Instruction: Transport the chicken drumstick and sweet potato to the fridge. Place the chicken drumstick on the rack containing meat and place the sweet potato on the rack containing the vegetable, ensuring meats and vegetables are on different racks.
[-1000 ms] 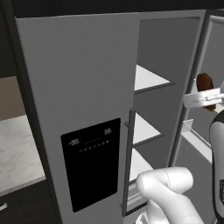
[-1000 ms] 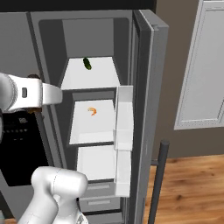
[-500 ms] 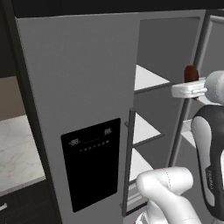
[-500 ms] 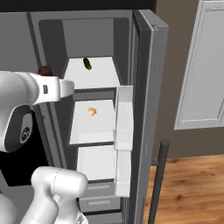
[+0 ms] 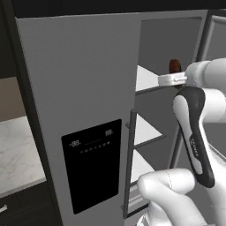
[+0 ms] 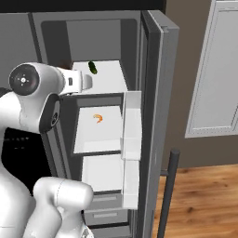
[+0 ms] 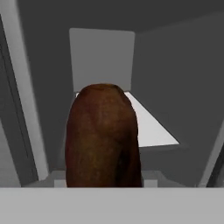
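Sweet potato [image 7: 103, 136] in claw, fridge [image 6: 153, 93] open

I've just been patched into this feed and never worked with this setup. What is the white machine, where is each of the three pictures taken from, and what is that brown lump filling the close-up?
The white machine is a robot arm on a driving base, standing before a grey fridge whose right-hand door is open. Two pictures come from cameras on the base, behind the arm to its left and right. The third comes from a camera on the hand, looking along the end effector.

The brown lump is the sweet potato, held in the end effector and raised to the level of the top rack. A small dark green vegetable lies on that top rack. A small orange item lies on the rack below, too small to identify for sure. The shelves further down look bare.
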